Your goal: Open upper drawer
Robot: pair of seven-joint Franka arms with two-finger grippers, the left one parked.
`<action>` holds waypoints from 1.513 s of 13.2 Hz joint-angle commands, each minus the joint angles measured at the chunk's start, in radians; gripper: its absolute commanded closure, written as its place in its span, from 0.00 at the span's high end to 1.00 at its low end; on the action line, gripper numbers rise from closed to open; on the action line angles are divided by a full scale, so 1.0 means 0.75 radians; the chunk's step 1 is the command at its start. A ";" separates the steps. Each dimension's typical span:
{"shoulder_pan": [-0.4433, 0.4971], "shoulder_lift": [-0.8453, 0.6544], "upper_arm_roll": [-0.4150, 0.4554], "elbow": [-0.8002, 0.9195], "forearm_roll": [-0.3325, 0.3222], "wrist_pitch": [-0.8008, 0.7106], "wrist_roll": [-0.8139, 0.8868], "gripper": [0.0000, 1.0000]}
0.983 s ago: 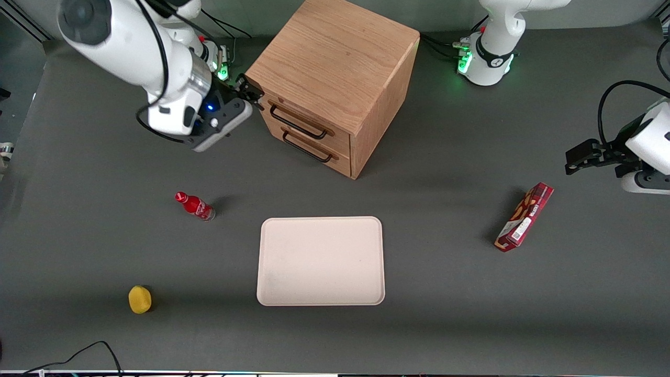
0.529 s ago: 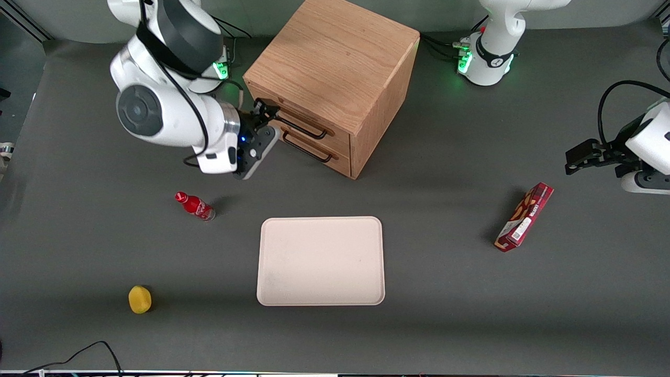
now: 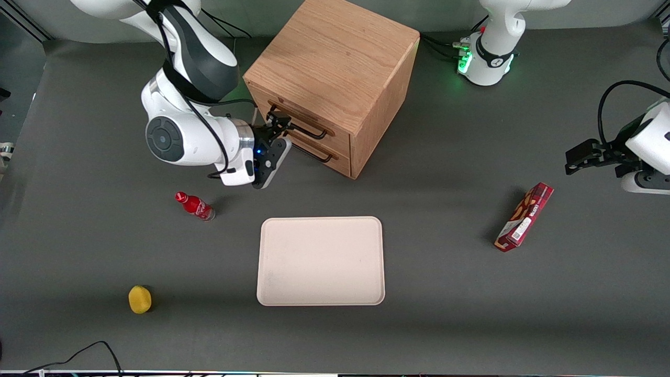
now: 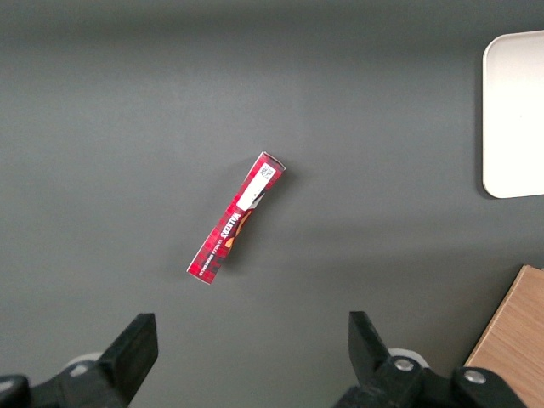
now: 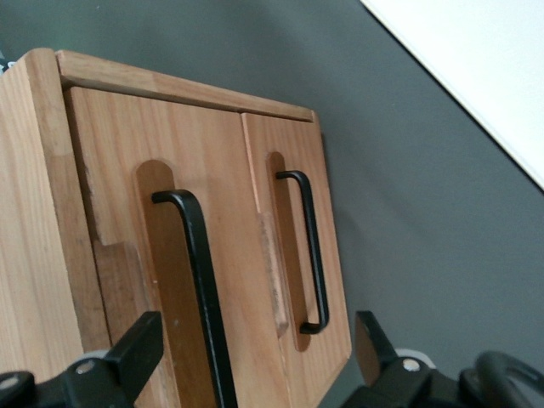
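**Upper drawer faced by the gripper, handle between spread fingers**

Upper drawer (image 3: 302, 121), the higher light oak front of the boxy wooden cabinet (image 3: 335, 68), sits flush and closed. The white right arm bends low over the dark grey tabletop (image 3: 445, 293), its forearm level and pointing at the cabinet front. Its black two-finger gripper (image 3: 276, 123) is right in front of the drawer at the end of the black wire bar handle (image 5: 202, 280). In the wrist view the fingers (image 5: 136, 348) stand apart, with that handle running between them. The lower drawer (image 5: 297, 255) lies just beside, also closed. Nearer the front camera than the gripper rests a cream rectangular tray (image 3: 320, 261), holding nothing. A small red bottle (image 3: 194, 206) lies near the arm's wrist.
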 commanded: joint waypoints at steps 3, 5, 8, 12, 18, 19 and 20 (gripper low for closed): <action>-0.015 -0.111 0.038 -0.190 0.052 0.122 -0.035 1.00; -0.015 -0.121 0.043 -0.237 0.052 0.171 -0.035 1.00; -0.017 -0.123 0.063 -0.278 0.054 0.212 -0.035 1.00; -0.015 -0.150 0.065 -0.331 0.087 0.266 -0.037 1.00; -0.021 -0.122 0.057 -0.325 0.044 0.286 -0.072 1.00; -0.021 -0.109 0.053 -0.321 0.038 0.300 -0.072 1.00; -0.023 -0.099 0.047 -0.311 0.030 0.302 -0.076 1.00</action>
